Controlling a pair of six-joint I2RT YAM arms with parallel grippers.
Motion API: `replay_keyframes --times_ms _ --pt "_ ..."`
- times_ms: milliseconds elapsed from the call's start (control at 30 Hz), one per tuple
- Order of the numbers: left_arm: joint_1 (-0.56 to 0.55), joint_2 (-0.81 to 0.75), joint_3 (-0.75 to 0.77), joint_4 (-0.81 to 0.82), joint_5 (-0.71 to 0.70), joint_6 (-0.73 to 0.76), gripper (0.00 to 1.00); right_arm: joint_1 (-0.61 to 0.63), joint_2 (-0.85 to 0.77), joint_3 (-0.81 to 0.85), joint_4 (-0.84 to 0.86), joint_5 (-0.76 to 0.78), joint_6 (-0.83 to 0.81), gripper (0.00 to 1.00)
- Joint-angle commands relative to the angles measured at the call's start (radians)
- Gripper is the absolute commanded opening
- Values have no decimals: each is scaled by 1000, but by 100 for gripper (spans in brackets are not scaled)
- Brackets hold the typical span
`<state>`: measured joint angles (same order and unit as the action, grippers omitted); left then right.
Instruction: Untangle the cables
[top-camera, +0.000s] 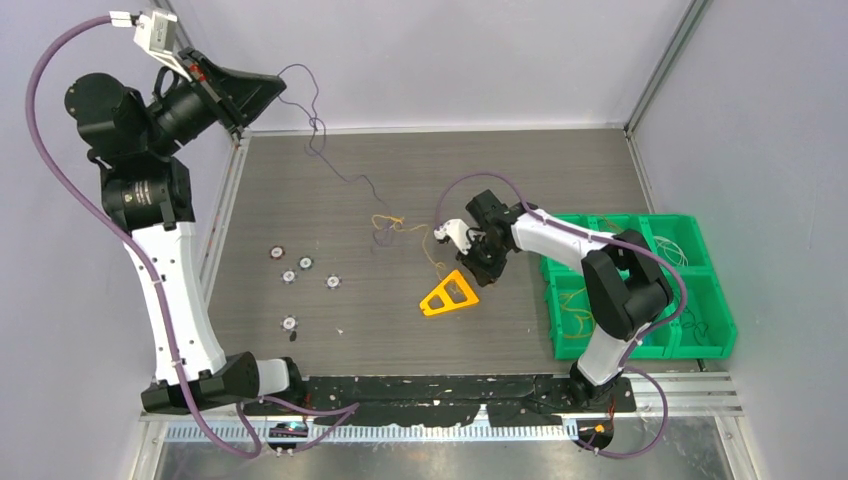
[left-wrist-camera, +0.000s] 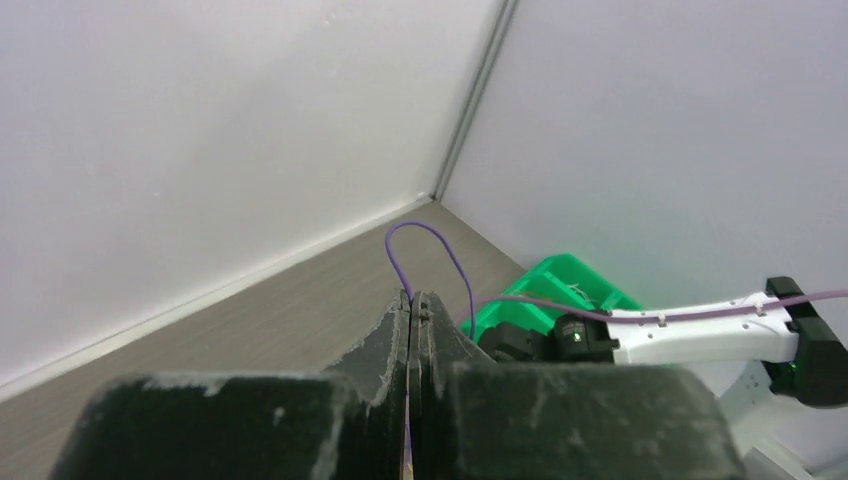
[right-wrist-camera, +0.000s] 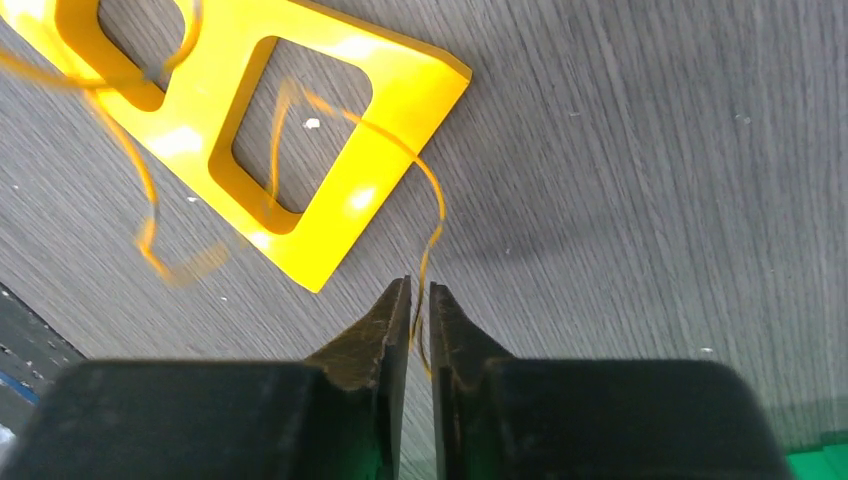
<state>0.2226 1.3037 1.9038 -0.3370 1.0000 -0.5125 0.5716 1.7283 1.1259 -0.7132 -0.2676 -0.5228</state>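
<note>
My left gripper (top-camera: 278, 88) is raised high at the back left, shut on a thin purple cable (top-camera: 315, 130) that hangs down to the table; in the left wrist view the cable (left-wrist-camera: 440, 240) loops out of the closed tips (left-wrist-camera: 413, 296). An orange cable (top-camera: 400, 222) lies at mid table, by the purple cable's low end. My right gripper (top-camera: 487, 270) is low over the table by the yellow triangle (top-camera: 447, 297). In the right wrist view its jaws (right-wrist-camera: 420, 285) stand a narrow gap apart, with the orange cable (right-wrist-camera: 425, 180) running between them and arcing over the triangle (right-wrist-camera: 400, 100).
Green bins (top-camera: 700, 300) holding more thin wires stand at the right, also seen in the left wrist view (left-wrist-camera: 570, 280). Several small round pieces (top-camera: 305, 263) lie on the table's left half. Walls close the back and sides.
</note>
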Motion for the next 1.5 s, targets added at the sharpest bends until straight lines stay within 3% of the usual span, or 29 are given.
replay_keyframes --times_ms 0,33,67,133,200,267,433,533,700,867,933,1033,1100,1167,1300,1467 --pt "-11 -15 -112 270 95 -269 0 -3 -32 78 -4 -28 -6 39" --pt "-18 -28 -165 320 100 -307 0 -3 -55 118 -8 -66 0 49" --pt "-26 -43 -206 365 100 -330 0 -3 -68 140 -9 -87 15 66" --pt "-42 -66 -266 398 94 -348 0 -3 -106 216 -5 -165 45 82" --pt "-54 -80 -300 417 93 -354 0 -3 -142 284 29 -220 87 94" --pt "-60 -84 -312 428 86 -363 0 3 -166 324 105 -274 141 99" --pt "-60 -72 -305 473 84 -416 0 79 -87 435 265 -330 305 95" --pt "-60 -76 -318 499 84 -447 0 122 -76 387 521 -339 434 95" --pt "-63 -95 -344 543 78 -487 0 214 -72 341 773 -279 556 95" --pt "-92 -104 -381 639 88 -553 0 240 37 425 877 -214 650 96" --pt "-100 -101 -369 650 82 -567 0 246 93 461 877 -194 661 86" --pt "-100 -78 -300 667 79 -593 0 247 143 425 911 -203 682 54" --pt "-96 -62 -239 689 78 -607 0 247 155 329 965 -203 689 39" --pt "-86 -43 -164 689 68 -614 0 248 158 201 993 -194 663 33" --pt "-55 17 25 639 28 -600 0 238 156 77 941 -169 561 31" --pt "-14 114 311 532 -39 -547 0 203 133 71 827 -159 484 35"
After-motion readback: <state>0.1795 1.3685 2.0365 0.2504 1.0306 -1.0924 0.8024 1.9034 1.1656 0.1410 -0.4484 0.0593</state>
